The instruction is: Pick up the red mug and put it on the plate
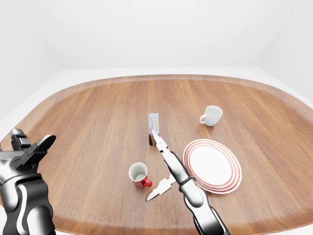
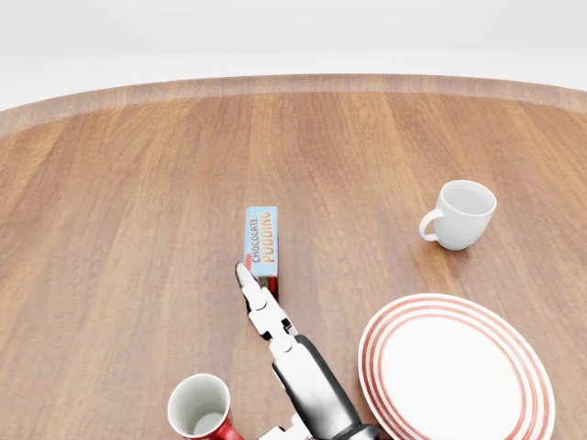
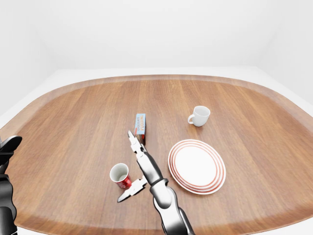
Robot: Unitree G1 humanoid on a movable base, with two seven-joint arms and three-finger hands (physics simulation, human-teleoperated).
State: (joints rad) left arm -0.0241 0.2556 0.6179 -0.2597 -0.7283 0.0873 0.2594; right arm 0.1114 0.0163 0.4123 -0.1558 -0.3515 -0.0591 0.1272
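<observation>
Red mug (image 1: 139,175) is seen upright on the table (image 1: 88,122), mouth up, with a white interior and a red outer wall; its handle is seen at its lower right in the left-eye view. It is placed toward the bottom of that view, left of the plate (image 1: 212,166) and well apart from it. The plate is white with red rings at the rim and nothing is seen on it.

The right hand (image 1: 164,166) is held open just right of the mug, fingers (image 1: 160,144) stretched toward the pudding box (image 1: 153,124), thumb spread out below the mug. It is not touching the mug. The left hand (image 1: 25,152) is raised at the left edge, fingers apart, nothing held.

A white mug (image 1: 211,115) is set upright above the plate, apart from it.
</observation>
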